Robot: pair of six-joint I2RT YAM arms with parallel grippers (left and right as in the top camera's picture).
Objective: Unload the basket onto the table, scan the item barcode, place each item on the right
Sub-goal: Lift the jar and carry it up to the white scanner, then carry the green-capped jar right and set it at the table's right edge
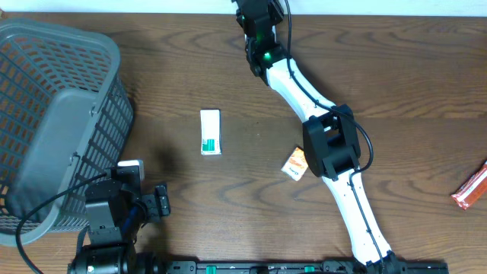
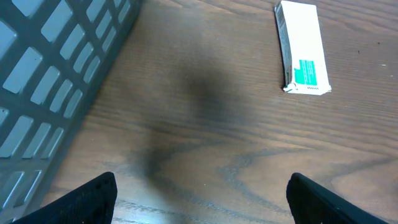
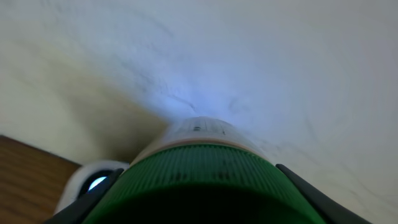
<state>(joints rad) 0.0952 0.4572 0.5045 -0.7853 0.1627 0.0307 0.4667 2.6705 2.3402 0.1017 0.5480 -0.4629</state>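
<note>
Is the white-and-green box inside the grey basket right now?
No, the box lies flat on the bare wooden table, apart from the basket.

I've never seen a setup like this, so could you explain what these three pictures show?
Two robot arms work at a wooden table. One picture looks down from above; the other two come from cameras on each wrist. The left arm sits near a grey basket, its jaws open and empty. The right arm reaches to the far edge, its jaws apparently closed on a green cylinder. On the table lie a white-and-green box, a small orange packet and a red packet.
</note>
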